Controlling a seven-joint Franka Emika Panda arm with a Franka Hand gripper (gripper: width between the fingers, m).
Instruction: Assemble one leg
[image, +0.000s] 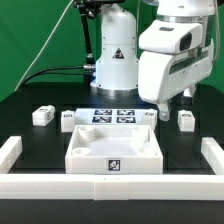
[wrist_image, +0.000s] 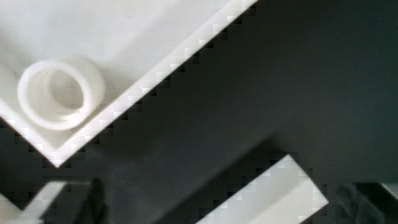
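Observation:
The large white tray-like part (image: 113, 150) lies mid-table. Its corner with a round hole (wrist_image: 57, 92) shows in the wrist view. My gripper (image: 161, 106) is low over the table, by the tray's near corner on the exterior view's right. In the wrist view the dark fingers (wrist_image: 50, 205) stand wide apart, so the gripper (wrist_image: 210, 208) is open. The end of the right white wall shows between them, nearer one finger and not clamped. White legs sit at the exterior view's left (image: 42, 115), beside it (image: 67, 120), and at the right (image: 186, 120).
The marker board (image: 112, 116) lies behind the tray. The arm's base (image: 115, 55) stands at the back. Low white walls (image: 10, 152) border the work area at both sides and along the front (image: 110, 186).

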